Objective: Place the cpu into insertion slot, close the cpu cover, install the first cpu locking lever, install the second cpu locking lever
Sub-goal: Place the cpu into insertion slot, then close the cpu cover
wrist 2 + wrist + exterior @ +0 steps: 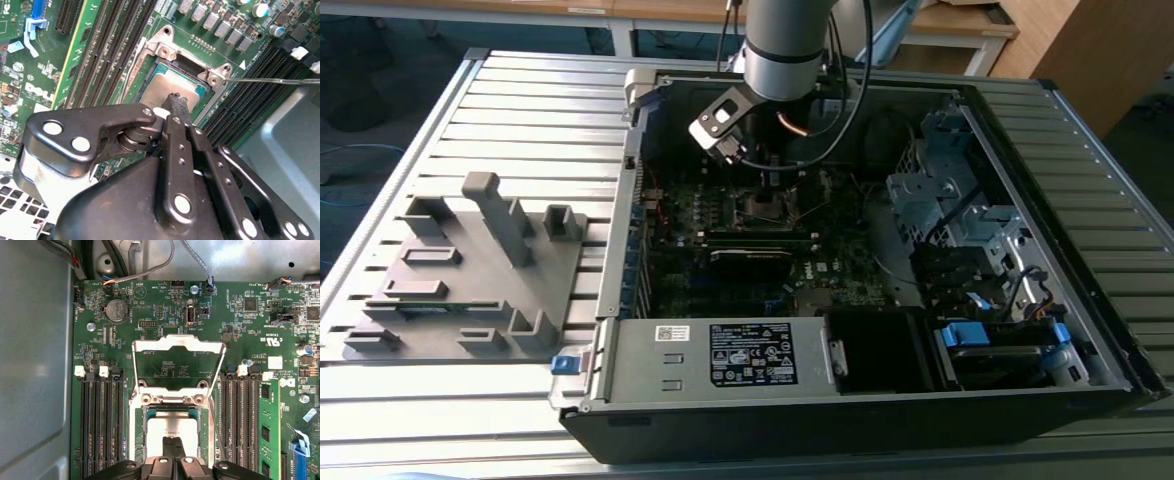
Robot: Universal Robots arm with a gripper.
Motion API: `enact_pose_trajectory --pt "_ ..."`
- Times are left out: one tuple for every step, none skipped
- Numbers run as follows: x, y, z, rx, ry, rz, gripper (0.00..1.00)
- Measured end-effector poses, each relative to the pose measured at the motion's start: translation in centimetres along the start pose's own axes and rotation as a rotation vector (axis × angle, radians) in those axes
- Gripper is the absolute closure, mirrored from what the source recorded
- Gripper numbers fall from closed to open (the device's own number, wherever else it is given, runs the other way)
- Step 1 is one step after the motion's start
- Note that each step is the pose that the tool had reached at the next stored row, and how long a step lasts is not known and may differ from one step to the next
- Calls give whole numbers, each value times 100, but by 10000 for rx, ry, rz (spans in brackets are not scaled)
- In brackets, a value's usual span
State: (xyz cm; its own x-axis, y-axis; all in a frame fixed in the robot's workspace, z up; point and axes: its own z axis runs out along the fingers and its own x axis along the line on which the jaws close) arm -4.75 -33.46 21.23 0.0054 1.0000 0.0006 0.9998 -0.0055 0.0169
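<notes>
Your gripper (pixel 174 442) has its jaws pinched together holding nothing, tips poised over the cpu (pixel 160 432) lying in the slot (pixel 171 410) directly beneath them, cover (pixel 150 346) open just beyond; the step looks like seating, so press lightly and squarely, keeping it level.

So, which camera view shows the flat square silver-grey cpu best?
The first wrist view: the flat square silver-grey cpu lies face-on, edges clear, with the gripper, jaws shut, over part of it. The second wrist view shows it slanted, partly behind the gripper. In the exterior view it is too small to judge.
</notes>
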Motion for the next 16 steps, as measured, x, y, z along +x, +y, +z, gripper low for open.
enact_pose_trajectory --pt "0 0 1 -2 3 0 90" --pt "0 0 1 -2 4 0 90" --pt "1 0 1 -3 5 0 90" --pt "1 0 1 -3 6 0 90" --pt "0 0 1 -3 5 0 90" --pt "0 0 0 -3 4 0 90" --pt "0 0 -3 -1 2 0 90" --pt "0 0 -8 1 -1 0 90" --pt "0 0 -8 -1 2 0 90" --pt "0 0 -14 -2 4 0 90" --pt "0 0 -22 -2 4 0 90" --pt "0 0 -22 -2 4 0 90" --pt "0 1 -23 -2 3 0 90" --pt "0 0 -26 0 1 0 90" --pt "0 0 -30 1 -1 0 90" --pt "0 0 -35 0 0 0 90"
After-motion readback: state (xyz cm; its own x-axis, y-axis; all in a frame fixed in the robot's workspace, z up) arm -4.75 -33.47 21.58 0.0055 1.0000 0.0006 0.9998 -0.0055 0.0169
